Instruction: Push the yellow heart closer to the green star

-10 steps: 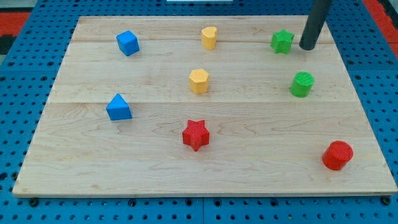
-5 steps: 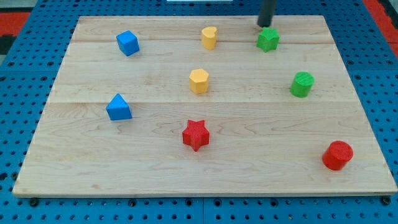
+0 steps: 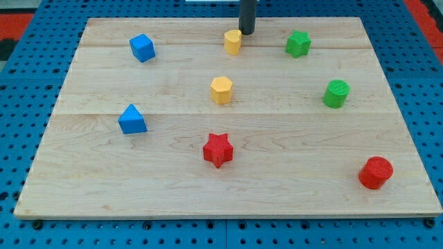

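Observation:
The yellow heart (image 3: pixel 232 41) stands near the view's top, middle of the wooden board (image 3: pixel 97 173). The green star (image 3: pixel 298 43) stands to its right, about a hand's width away. My tip (image 3: pixel 247 32) is just above and right of the yellow heart, very close to or touching its upper right edge, and well left of the green star.
A yellow hexagon (image 3: pixel 221 90) sits below the heart. A green cylinder (image 3: pixel 336 93) is below the star. A red star (image 3: pixel 218 149), a red cylinder (image 3: pixel 376 172), a blue cube (image 3: pixel 142 48) and a blue triangular block (image 3: pixel 131 120) are spread over the board.
My tip moved left along the top, from right of the green star to beside the yellow heart. The green star was nudged a little to the left.

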